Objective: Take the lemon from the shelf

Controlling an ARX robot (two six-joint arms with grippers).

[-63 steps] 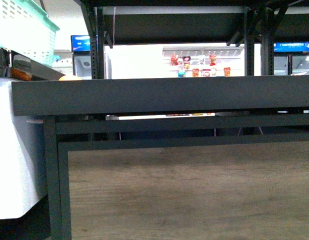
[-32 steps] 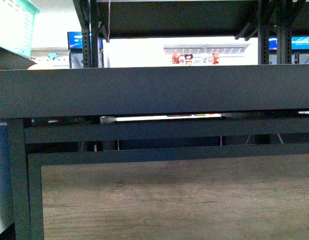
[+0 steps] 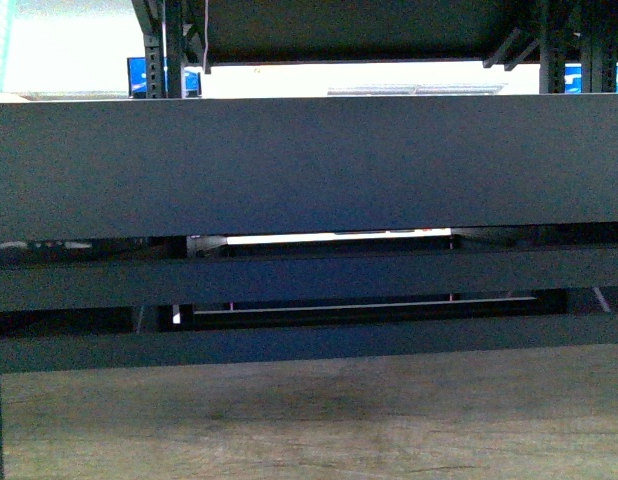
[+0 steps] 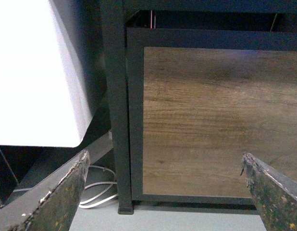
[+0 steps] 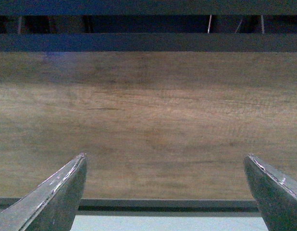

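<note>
The lemon is out of view in every frame. The shelf fills the front view: the thick black front edge (image 3: 309,165) of a tray runs across the middle, with the wood-grain lower panel (image 3: 309,420) beneath. My left gripper (image 4: 165,161) is open and empty, facing the shelf's lower left corner, its black leg (image 4: 115,96) and the wood panel (image 4: 216,120). My right gripper (image 5: 165,161) is open and empty too, pointed at the wood panel (image 5: 148,120) low down near the floor.
A white cabinet (image 4: 33,72) stands beside the shelf's left leg, with white cables (image 4: 98,187) on the pale floor under it. Black uprights (image 3: 169,50) and an upper tray rise above the front edge. Crossbars (image 3: 309,275) sit between the edge and the panel.
The front camera has come closer to the shelf and shifted right: the tray edge now fills more of the view, and the green basket at the left has almost left the picture and the white cabinet has left it.
</note>
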